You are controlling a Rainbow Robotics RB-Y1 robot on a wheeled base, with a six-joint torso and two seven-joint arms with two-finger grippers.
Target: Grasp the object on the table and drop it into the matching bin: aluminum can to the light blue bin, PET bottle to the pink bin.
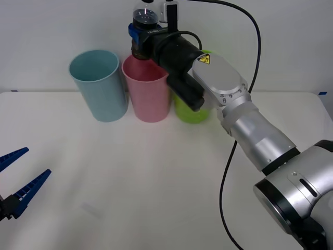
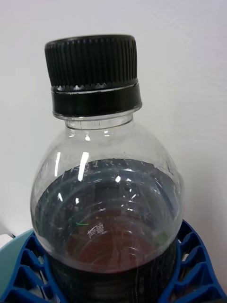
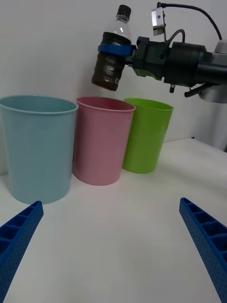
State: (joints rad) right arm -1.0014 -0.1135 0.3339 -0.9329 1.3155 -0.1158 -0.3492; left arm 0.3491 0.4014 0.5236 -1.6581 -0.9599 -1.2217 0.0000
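Three tall cups in a row at the back of the white table (image 1: 156,182): light blue bin (image 1: 99,86) on the left, pink bin (image 1: 148,94) in the middle, lime green cup (image 1: 190,112) on the right. Pink bin close beside the blue one, maybe just touching. Green cup partly hidden behind the right arm in the front view.

Right gripper (image 1: 139,32) up in the air, above the pink bin. Blue fingers (image 2: 194,274) pinched tight around the PET bottle (image 1: 143,28), one on each side of its dark middle. Bottle up off the table, tipped a little, black cap (image 2: 92,68) on top. Clear near the neck, dark lower down. Bottom of the bottle (image 3: 111,59) over the pink bin's rim, with a gap of air between.

Left gripper (image 1: 21,182) well up over the near left part of the table, well apart from the cups. Blue ribbed fingers (image 3: 203,232) spread wide, nothing between them.
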